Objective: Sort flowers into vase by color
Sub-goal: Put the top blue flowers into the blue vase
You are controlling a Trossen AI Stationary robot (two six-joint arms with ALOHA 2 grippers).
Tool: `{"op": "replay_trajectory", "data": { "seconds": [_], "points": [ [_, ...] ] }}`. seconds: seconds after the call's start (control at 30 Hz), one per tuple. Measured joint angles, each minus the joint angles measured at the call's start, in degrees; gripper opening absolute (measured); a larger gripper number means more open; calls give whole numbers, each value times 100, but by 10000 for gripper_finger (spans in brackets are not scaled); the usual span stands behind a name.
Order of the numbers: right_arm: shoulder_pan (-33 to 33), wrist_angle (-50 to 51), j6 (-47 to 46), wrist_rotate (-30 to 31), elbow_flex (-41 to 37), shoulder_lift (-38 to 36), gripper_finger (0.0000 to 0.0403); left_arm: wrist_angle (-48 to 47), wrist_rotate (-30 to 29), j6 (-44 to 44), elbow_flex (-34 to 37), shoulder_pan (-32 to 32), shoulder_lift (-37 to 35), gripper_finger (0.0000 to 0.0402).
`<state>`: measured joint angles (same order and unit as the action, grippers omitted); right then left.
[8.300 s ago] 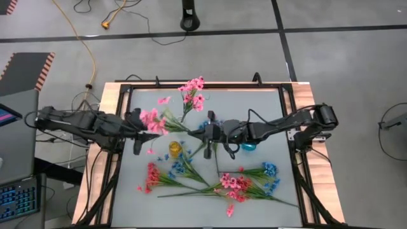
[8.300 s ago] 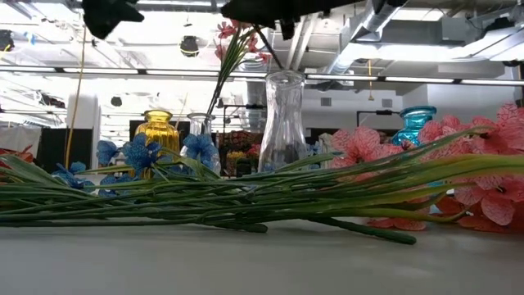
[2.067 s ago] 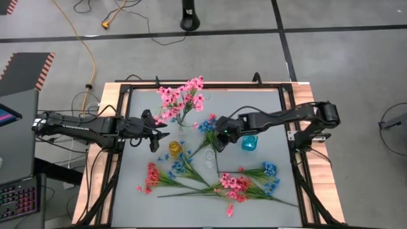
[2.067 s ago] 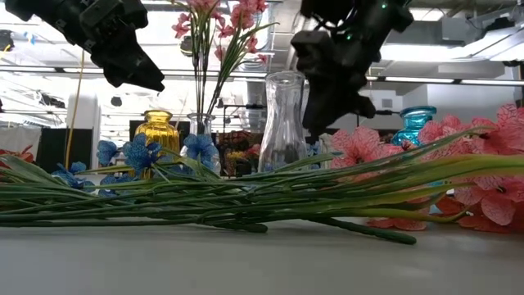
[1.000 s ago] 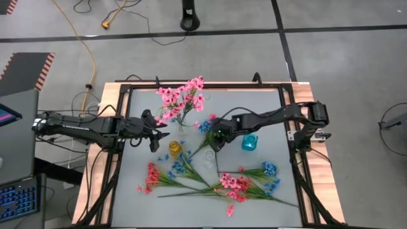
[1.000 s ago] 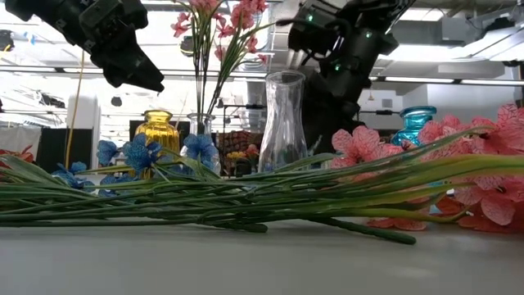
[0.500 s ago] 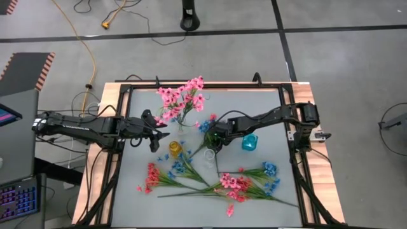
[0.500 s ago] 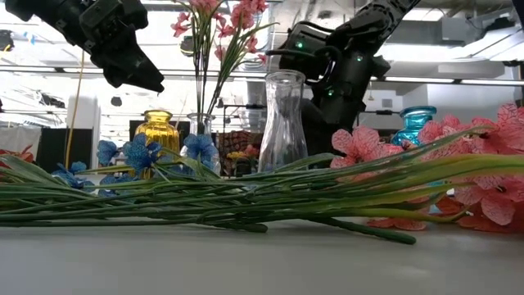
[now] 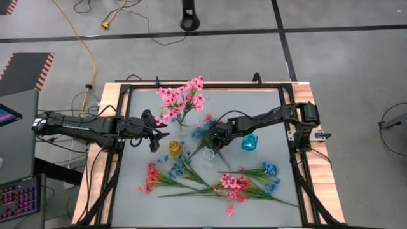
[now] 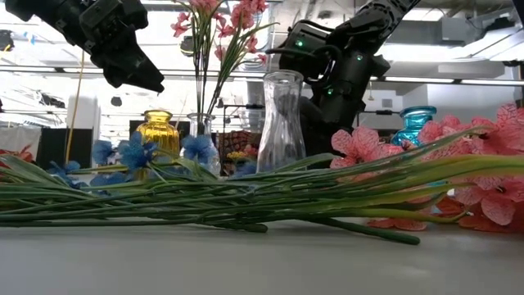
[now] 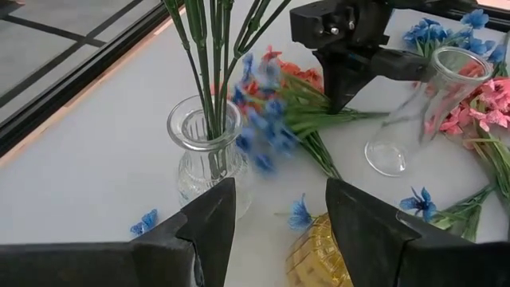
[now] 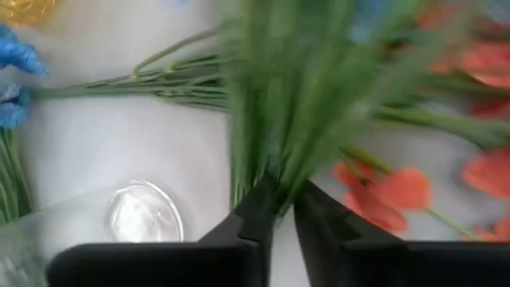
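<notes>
Grey floor and taped lines surround the table (image 9: 267, 102), where the sorting looks barely a third done. Only the pink flowers (image 9: 181, 98) stand in a vase, the small clear ribbed vase (image 11: 209, 155) near the far edge. Toward the middle, the yellow vase (image 9: 175, 149), the tall clear vase (image 10: 282, 123) and the blue vase (image 9: 248, 142) all look empty from where I stand.

Out over the table's centre, the right gripper (image 12: 285, 209) has its fingers pressed together on a bunch of green stems, apparently the blue-flowered spray (image 11: 263, 127) that blurs beside the pink vase, so I judge it is lifting that one now. Left of the yellow vase hangs the left gripper (image 11: 279, 207), fingers spread and holding nothing.

Along the near edge lie the rest: coral-red flowers (image 9: 151, 176), pink and blue sprays (image 9: 245, 184) tangled together.
</notes>
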<state>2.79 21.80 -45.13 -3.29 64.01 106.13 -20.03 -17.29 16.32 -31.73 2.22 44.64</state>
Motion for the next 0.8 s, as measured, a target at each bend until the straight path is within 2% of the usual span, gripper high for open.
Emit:
{"op": "replay_trajectory", "data": {
  "seconds": [0.2,0.47,0.8],
  "points": [
    [0,-2,-32,0,0,0,21,-1,1,0,0,0,0,183],
    [0,5,-50,-126,0,-164,25,-2,1,0,0,0,0,183],
    [119,274,60,-138,0,-1186,22,-15,1,0,0,0,0,183]
  ]
}}
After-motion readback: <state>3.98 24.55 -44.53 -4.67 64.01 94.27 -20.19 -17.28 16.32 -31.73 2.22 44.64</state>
